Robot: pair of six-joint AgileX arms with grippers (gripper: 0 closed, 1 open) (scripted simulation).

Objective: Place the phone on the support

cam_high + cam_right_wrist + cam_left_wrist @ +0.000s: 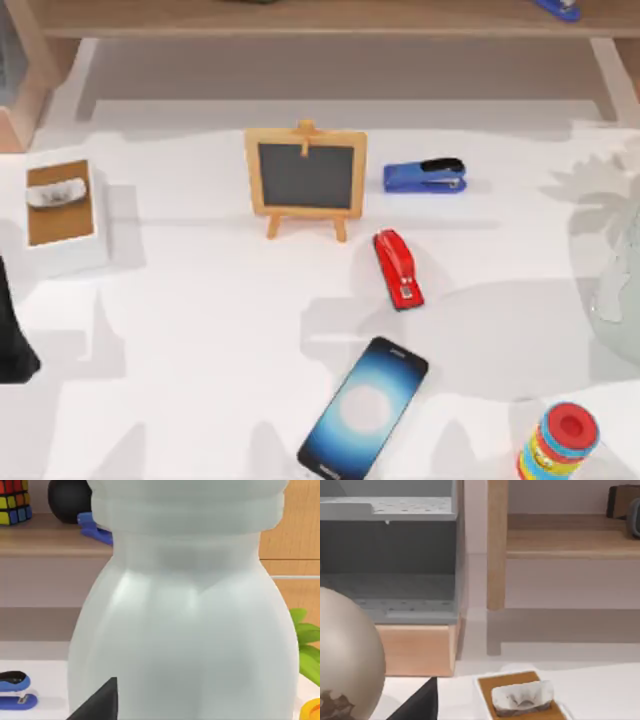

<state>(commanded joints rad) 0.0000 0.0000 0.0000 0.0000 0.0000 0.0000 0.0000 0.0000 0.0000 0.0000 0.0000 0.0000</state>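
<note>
On a white worktop (200, 330) seen from above, a dark part of the left arm (12, 335) sits at the 9 o'clock edge, its hand out of sight, so whether it is open or closed cannot be told. Just beside it, toward 10 o'clock, stands a white tissue box (62, 212) with a brown top and a tissue poking out; the left wrist view shows the same box (522, 700) below a wooden shelf (570, 542), next to a pale globe (345, 655). Near the centre, at 12 o'clock, a small wooden easel with a blank chalkboard (305, 180) stands upright. A blue stapler (425, 176) lies just beside it toward 1 o'clock, and a red stapler (398, 268) lies near the middle. The phone (364, 408) lies flat at 6 o'clock, screen up and glowing blue, tilted diagonally, well apart from the easel. A striped, colourful canister with a red lid (560, 440) stands at 5 o'clock; its label cannot be read. A translucent white bottle (620, 270) stands at the 3 o'clock edge, looming large in the right wrist view (185, 620); the right hand's state cannot be told.
</note>
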